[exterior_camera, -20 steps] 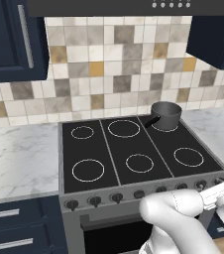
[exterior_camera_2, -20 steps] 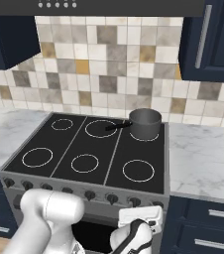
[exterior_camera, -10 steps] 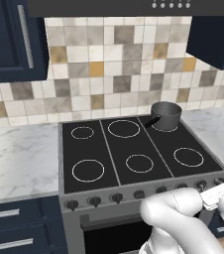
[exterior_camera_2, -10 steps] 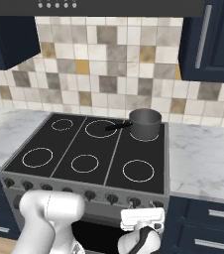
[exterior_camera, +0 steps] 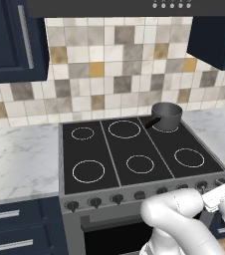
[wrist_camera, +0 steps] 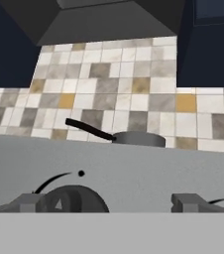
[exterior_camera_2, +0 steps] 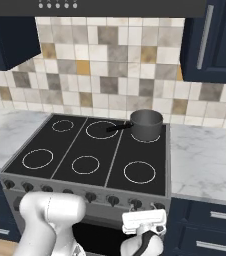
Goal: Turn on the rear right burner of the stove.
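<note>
With the pincer (wrist_camera: pixel 109 204) held open and empty before the stove (wrist_camera: pixel 134 173), a neighbouring knob (wrist_camera: pixel 74 199) could be turned by mistake.

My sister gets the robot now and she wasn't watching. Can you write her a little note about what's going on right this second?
End effector: open, holding nothing, low in front of the stove's grey front panel, near the right end of the knob row. In the hand view, a dark round knob sits just beside one fingertip.
Rear right burner: mostly covered by the dark grey saucepan, whose handle points toward the middle of the cooktop.
Done: the arm has reached the knobs.
Left: pick the knob for the rear right burner, grip it and turn it. I can't tell from the pictures which knob that is, or whether any burner is on.
</note>
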